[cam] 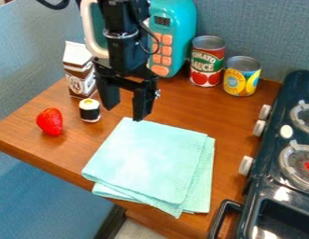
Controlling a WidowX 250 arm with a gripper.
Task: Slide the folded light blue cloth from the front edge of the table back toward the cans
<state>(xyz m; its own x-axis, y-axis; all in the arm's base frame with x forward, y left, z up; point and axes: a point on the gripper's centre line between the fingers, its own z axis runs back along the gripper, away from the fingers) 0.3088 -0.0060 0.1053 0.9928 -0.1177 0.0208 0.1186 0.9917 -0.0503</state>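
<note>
My gripper [126,108] hangs above the wooden table with its two fingers spread apart and nothing between them. Just below and in front of it lies a folded light turquoise cloth [148,161], its layers slightly offset at the right and front. To the left of the fingers stands a small sushi roll [90,111] with a black band and a white top. A red strawberry [50,122] sits farther left, close to the table's left edge.
Behind the arm are a brown and white carton [80,77] and a turquoise toy microwave [175,28]. A tomato sauce can [207,63] and a yellow-labelled can [241,78] stand at the back. A dark toy stove [278,170] borders the right side.
</note>
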